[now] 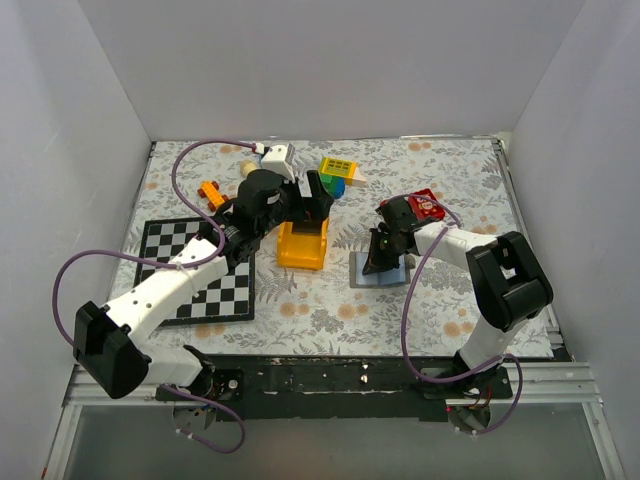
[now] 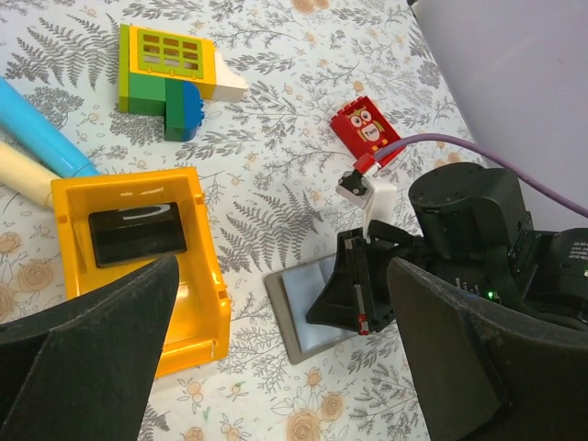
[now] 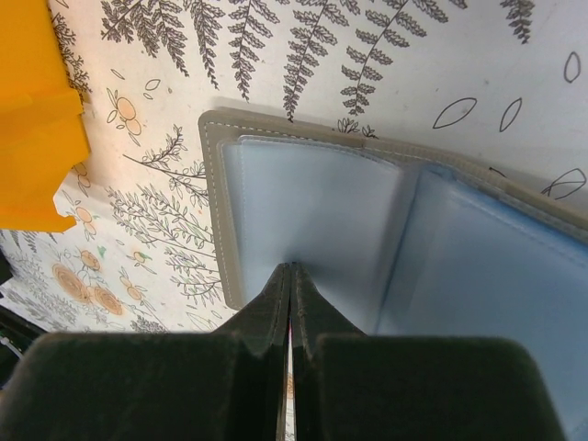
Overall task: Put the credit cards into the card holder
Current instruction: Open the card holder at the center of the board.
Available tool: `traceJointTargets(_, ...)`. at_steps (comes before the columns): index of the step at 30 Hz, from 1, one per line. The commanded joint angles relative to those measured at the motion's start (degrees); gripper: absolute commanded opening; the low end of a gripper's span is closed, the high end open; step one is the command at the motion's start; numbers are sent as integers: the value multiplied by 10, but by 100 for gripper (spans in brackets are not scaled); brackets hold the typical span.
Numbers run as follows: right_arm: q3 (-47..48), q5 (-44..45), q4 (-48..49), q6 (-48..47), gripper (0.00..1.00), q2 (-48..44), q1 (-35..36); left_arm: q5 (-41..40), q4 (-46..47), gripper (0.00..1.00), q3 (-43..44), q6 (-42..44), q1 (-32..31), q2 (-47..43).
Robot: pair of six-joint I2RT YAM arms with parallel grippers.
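The card holder lies open on the floral tablecloth, just right of the orange tray. The right gripper is clenched, its tips pressed onto the pale blue pocket, probably to pin the holder flat and spread for loading. The left gripper hangs wide open over the tray, grasping nothing, seemingly lined up for a pick. The left wrist and top external views show why: one black credit card lies flat in the tray. The right wrist view alone shows the holder's stitched grey border and no black card in its pockets
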Motion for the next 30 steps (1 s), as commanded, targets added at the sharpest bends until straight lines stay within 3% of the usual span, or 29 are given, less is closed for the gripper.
traceJointTargets(1, 7, 2, 5, -4, 1, -5, 0, -14, -20, 98, 0, 3, 3, -9)
traceJointTargets(11, 16, 5, -17, -5, 1, -48, 0, 30, -16, 98, -1, -6, 1, 10)
traceJointTargets(20, 31, 54, -56, 2, 1, -89, -3, 47, 14, 98, 7, -2, -45, 35)
traceJointTargets(30, -6, 51, -48, 13, 1, -102, -49, 43, 52, 84, 24, 7, -107, 75)
